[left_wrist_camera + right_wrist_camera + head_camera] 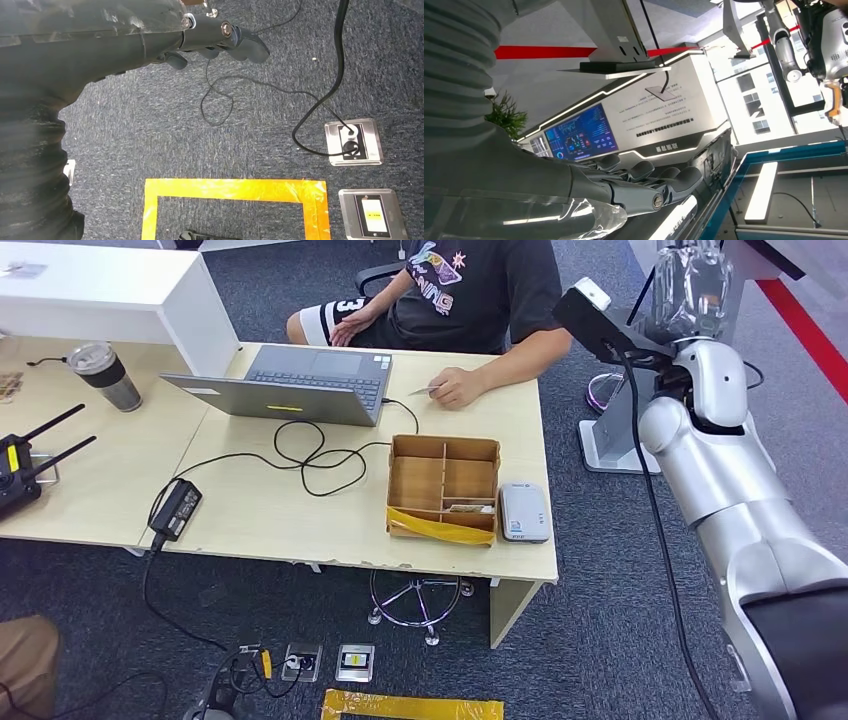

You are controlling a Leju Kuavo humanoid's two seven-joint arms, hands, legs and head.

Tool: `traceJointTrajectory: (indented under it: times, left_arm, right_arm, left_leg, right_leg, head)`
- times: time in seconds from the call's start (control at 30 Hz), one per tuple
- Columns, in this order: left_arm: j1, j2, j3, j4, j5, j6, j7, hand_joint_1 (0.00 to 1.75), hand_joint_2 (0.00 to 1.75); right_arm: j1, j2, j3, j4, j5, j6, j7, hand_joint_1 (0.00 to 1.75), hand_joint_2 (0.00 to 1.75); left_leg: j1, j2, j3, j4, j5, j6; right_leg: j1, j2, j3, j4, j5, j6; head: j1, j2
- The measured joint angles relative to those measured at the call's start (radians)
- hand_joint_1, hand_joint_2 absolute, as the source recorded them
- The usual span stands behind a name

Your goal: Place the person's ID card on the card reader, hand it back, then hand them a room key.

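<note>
Head view, upper centre: I see the person's hand (458,388) holding the small pale ID card (425,390) over the light wooden table (300,520), above the grey rectangular card reader (524,512), which sits just right of the compartmented cardboard box (443,488). My right hand (644,185) is raised, fingers extended, holding nothing. My left hand (220,37) hangs over carpet, fingers loosely curled, empty.

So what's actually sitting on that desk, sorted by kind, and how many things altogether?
Laptop: 1
Power adapter: 1
Tumbler: 1
Wooden divided box: 1
Card reader: 1
Black device with antennas: 1
Total: 6, not counting the card in the person's hand.
</note>
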Motion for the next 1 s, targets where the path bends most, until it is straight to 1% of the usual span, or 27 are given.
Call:
traceJointTrajectory:
  times: [1.0]
  left_arm:
    - [0.000, 0.000, 0.000, 0.000, 0.000, 0.000, 0.000, 0.00, 1.75]
  right_arm:
    - [0.000, -0.001, -0.001, 0.000, 0.000, 0.000, 0.000, 0.00, 1.75]
  left_leg:
    - [0.000, 0.000, 0.000, 0.000, 0.000, 0.000]
  right_leg:
    - [0.000, 0.000, 0.000, 0.000, 0.000, 0.000]
  head:
    - [0.000, 0.000]
